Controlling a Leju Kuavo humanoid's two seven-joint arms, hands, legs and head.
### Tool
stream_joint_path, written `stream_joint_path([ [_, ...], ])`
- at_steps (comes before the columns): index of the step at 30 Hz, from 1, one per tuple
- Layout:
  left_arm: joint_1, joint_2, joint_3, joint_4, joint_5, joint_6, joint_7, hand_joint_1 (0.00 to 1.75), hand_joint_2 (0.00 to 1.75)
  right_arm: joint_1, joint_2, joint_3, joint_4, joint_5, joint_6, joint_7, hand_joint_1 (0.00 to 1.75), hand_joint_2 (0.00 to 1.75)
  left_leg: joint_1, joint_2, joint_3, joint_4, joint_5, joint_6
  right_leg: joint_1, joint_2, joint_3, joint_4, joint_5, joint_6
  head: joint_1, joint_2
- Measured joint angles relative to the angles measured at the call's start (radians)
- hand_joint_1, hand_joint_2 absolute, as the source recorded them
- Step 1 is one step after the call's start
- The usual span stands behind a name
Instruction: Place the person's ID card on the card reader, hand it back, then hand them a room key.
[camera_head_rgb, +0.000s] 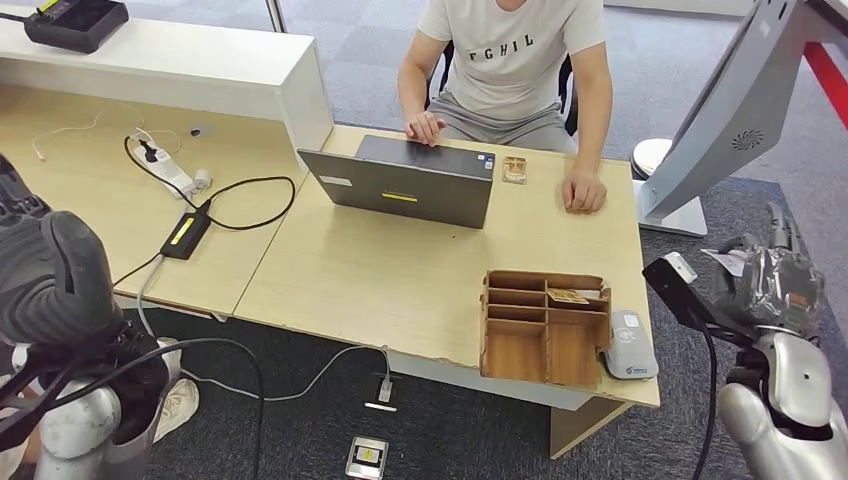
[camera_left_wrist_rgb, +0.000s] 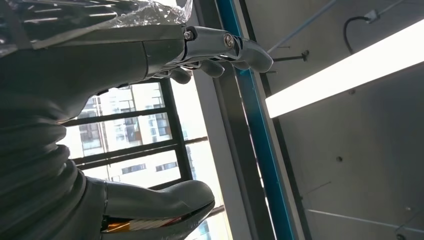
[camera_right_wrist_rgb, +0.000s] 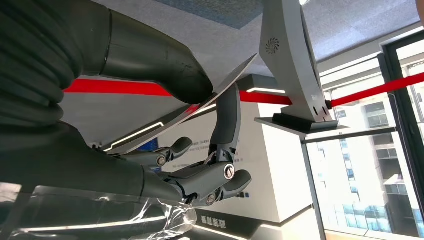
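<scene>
My right hand (camera_head_rgb: 772, 282) is raised off the desk's right end, beyond the card reader (camera_head_rgb: 631, 346). It pinches the ID card (camera_right_wrist_rgb: 235, 71), a thin pale card seen edge-on, between thumb and a finger; a white corner of the ID card (camera_head_rgb: 723, 259) pokes out. The grey-white reader lies at the desk's front right corner, beside a wooden organizer (camera_head_rgb: 530, 345) holding a room key card (camera_head_rgb: 567, 296). My left hand (camera_left_wrist_rgb: 165, 50) is up at my left side, fingers and thumb apart, holding nothing. The person (camera_head_rgb: 510, 60) sits across the desk.
An open laptop (camera_head_rgb: 405, 185) stands mid-desk before the person, whose hands rest on the desk beside it. A small brown object (camera_head_rgb: 514, 169) lies to its right. A power strip (camera_head_rgb: 165, 165) and cables cover the left table. A grey stand (camera_head_rgb: 735, 110) rises beyond my right hand.
</scene>
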Motion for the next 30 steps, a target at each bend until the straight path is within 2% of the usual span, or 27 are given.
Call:
stream_joint_path([
  [6, -0.001, 0.0, -0.005, 0.004, 0.008, -0.009, -0.005, 0.0, 1.75, -0.016, 0.007, 0.008, 0.014, 0.0, 0.006, -0.009, 1.75, 1.75, 0.0, 0.0, -0.002, 0.0, 0.0, 0.0, 0.0, 0.0, -0.001, 0.0, 0.0, 0.0, 0.0, 0.0],
  [10, -0.017, -0.002, -0.008, 0.015, 0.036, -0.045, -0.024, 0.0, 1.75, -0.086, 0.033, 0.032, 0.059, 0.001, 0.029, -0.047, 1.75, 1.75, 0.0, 0.0, -0.004, 0.0, 0.0, 0.0, 0.0, 0.001, -0.003, 0.0, 0.0, 0.0, 0.0, 0.0],
  [15, -0.053, -0.01, -0.016, 0.042, 0.065, -0.068, -0.041, 0.0, 1.75, -0.251, 0.119, 0.094, 0.199, 0.005, 0.028, -0.092, 1.75, 1.75, 0.0, 0.0, -0.005, 0.0, 0.003, -0.001, 0.0, 0.001, -0.005, 0.001, 0.002, -0.001, 0.0, 0.0],
  [20, -0.1, -0.02, -0.026, 0.059, 0.07, -0.046, -0.041, 0.0, 1.75, -0.393, 0.222, 0.159, 0.346, 0.02, 0.038, -0.106, 1.75, 1.75, 0.001, -0.001, -0.007, 0.0, 0.004, -0.001, 0.001, 0.0, -0.007, 0.002, 0.003, -0.001, 0.0, 0.0],
  [25, -0.12, -0.026, -0.032, 0.067, 0.069, -0.006, -0.041, 0.0, 1.75, -0.488, 0.305, 0.214, 0.482, 0.034, 0.061, -0.096, 1.75, 1.75, 0.001, -0.001, -0.008, 0.0, 0.004, -0.001, 0.001, 0.0, -0.008, 0.002, 0.003, -0.001, 0.0, 0.0],
  [30, -0.128, -0.032, -0.038, 0.069, 0.069, 0.019, -0.048, 0.0, 1.75, -0.54, 0.372, 0.253, 0.578, 0.036, 0.06, -0.101, 1.75, 1.75, 0.001, -0.001, -0.008, 0.0, 0.004, -0.001, 0.001, 0.0, -0.009, 0.002, 0.003, -0.001, 0.0, 0.0],
])
